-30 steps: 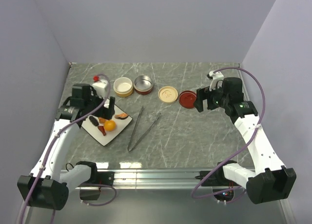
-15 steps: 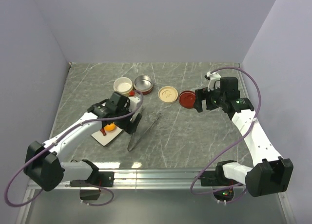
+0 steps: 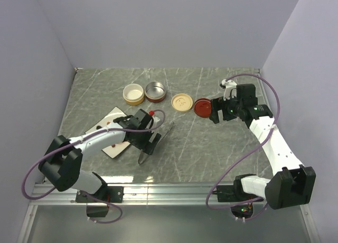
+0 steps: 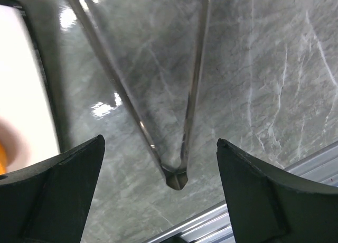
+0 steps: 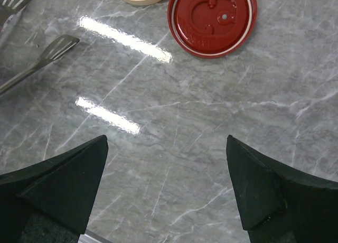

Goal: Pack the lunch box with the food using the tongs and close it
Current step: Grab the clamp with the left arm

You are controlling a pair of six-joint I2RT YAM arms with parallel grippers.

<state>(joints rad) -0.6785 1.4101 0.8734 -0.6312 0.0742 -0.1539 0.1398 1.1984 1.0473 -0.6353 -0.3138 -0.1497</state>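
The silver tongs point(image 3: 165, 132) lie on the marble table, their V pointing toward the near edge. My left gripper point(image 3: 146, 148) hovers open over the joined end. In the left wrist view that joined end point(image 4: 177, 178) lies between my wide-apart fingertips, untouched. The white plate point(image 3: 107, 125) sits under my left arm, which hides most of the food; an orange bit point(image 4: 2, 150) shows at the edge. The cream tub point(image 3: 133, 94) and dark red tub point(image 3: 155, 91) stand open at the back. Their lids, cream point(image 3: 182, 102) and red point(image 3: 202, 107), lie to the right. My right gripper point(image 3: 215, 112) hangs open and empty by the red lid point(image 5: 212, 18).
The metal rail point(image 3: 174, 189) runs along the near table edge, close below the tongs' joined end. The flat tips of the tongs point(image 5: 58, 44) show at the left of the right wrist view. Grey walls close in the table on three sides.
My left arm has swung right from over the plate to above the tongs' joined end. The right arm has barely shifted.
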